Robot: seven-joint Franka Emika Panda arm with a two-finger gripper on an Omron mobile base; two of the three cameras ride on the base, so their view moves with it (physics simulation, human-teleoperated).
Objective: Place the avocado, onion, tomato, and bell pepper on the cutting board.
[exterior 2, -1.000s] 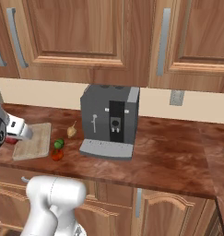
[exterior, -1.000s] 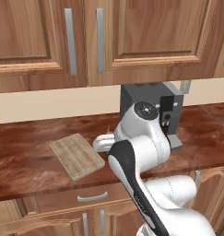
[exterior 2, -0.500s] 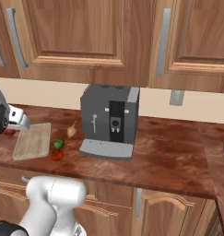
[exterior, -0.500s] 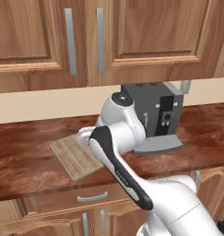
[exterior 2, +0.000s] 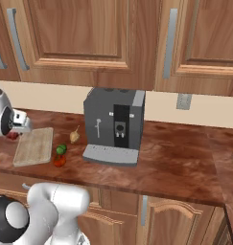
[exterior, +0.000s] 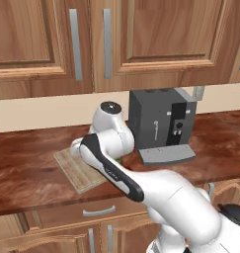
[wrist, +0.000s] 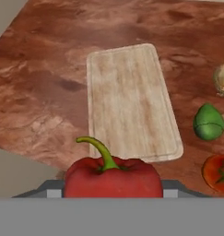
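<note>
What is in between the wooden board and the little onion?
Nothing. In the hand view, only bare brown counter lies between the cutting board and the onion. The avocado sits nearer the camera, beside the board, not between them.

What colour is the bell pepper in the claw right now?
Red, with a curved green stem; the bell pepper shows best in the hand view.

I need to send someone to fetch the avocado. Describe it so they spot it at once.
Start at the grey coffee machine on the wooden counter, then look to the light-wood cutting board on its left. In the gap between them sit three small items in a row; the avocado is the middle one, bright green, between the tan onion and the red tomato.
</note>
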